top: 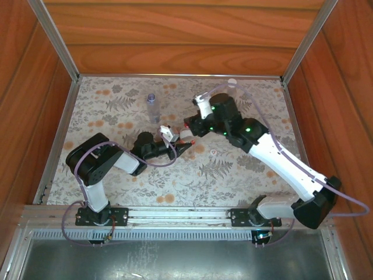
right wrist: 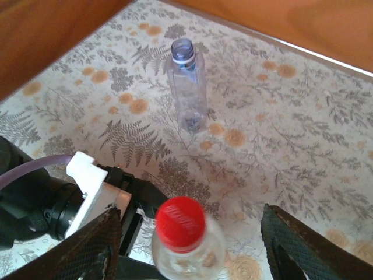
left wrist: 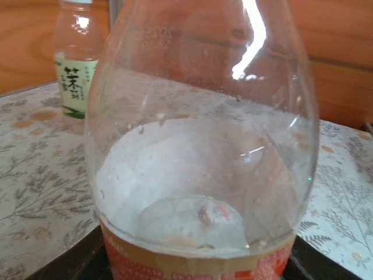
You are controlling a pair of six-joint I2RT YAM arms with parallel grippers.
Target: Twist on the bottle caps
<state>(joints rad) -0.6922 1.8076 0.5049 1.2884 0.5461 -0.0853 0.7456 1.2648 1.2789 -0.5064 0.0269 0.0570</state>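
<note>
- The tabletop (top: pixel 192 181) is covered with a fern-and-flower pattern and has wooden walls on three sides.
- The right arm (top: pixel 280 157) reaches from the near right corner towards the middle. The left arm (top: pixel 96 163) is folded low by the near left side.
- The right gripper (right wrist: pixel 189 213) hangs over the middle of the tabletop, its fingers (right wrist: pixel 93 245) spread wide on either side of the red cap without touching it.
- The left gripper (top: pixel 175 147) is clamped on the red-labelled bottle (left wrist: pixel 198 175) at label height, at mid-table.
- The bluish bottle (top: pixel 152 108) stands upright and uncapped towards the far edge, left of centre and well apart from both grippers.
- The yellow-green-labelled bottle (left wrist: pixel 76 64) stands upright near a wooden wall.
- The red cap (right wrist: pixel 180 223) sits on the neck of the held bottle; how tightly, I cannot tell.
- A small white cap (top: pixel 213 152) lies loose on the tabletop, just right of centre.
</note>
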